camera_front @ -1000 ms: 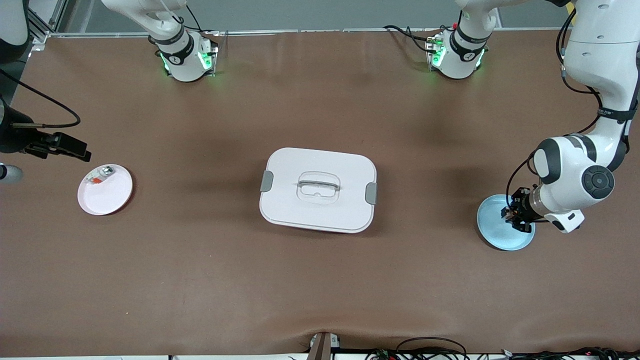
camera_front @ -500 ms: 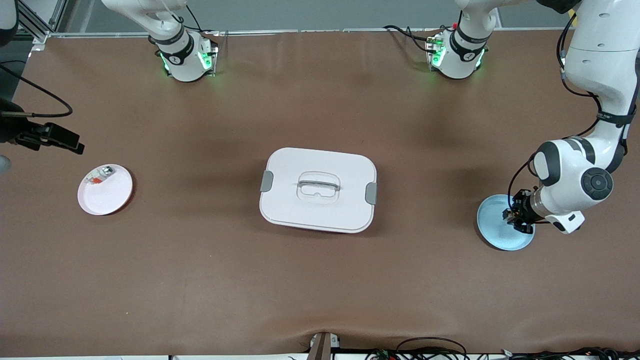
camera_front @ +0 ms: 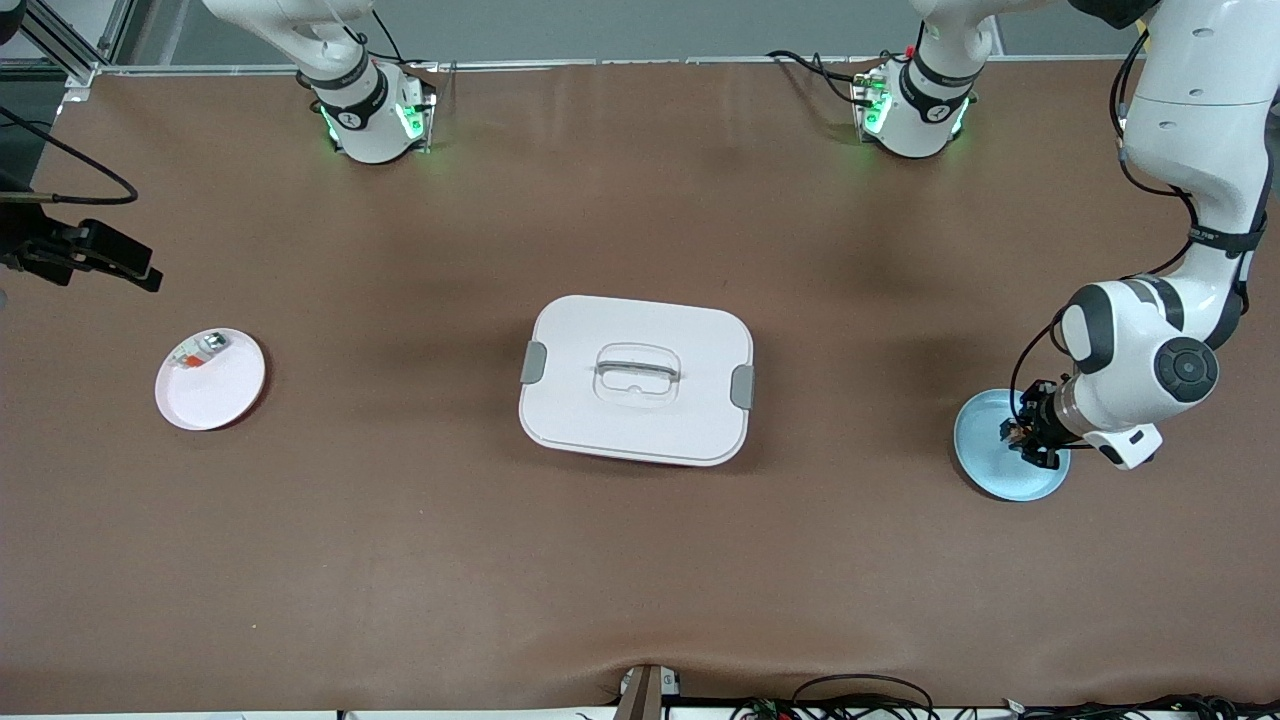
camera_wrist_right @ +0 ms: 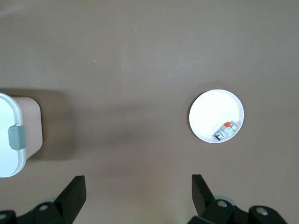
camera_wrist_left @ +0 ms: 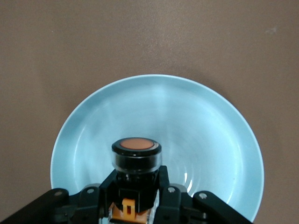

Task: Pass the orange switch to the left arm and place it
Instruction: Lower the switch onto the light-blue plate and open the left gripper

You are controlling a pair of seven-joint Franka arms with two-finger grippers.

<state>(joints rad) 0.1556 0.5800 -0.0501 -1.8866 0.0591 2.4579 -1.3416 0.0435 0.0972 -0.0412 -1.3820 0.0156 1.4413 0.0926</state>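
Brown table (camera_front: 400,560), three things sitting on it.
Dead centre sits the white box (camera_front: 636,379), lid on, grey latches at both ends. Toward the right arm's end rests a small white plate (camera_front: 211,379), well apart from the box. Toward the left arm's end lies a pale blue plate (camera_front: 985,455), a touch nearer the front camera than the white one. Two arm bases stand along the table's top edge, green lights glowing. The surface is smooth and flat at the edge nearest the front camera.
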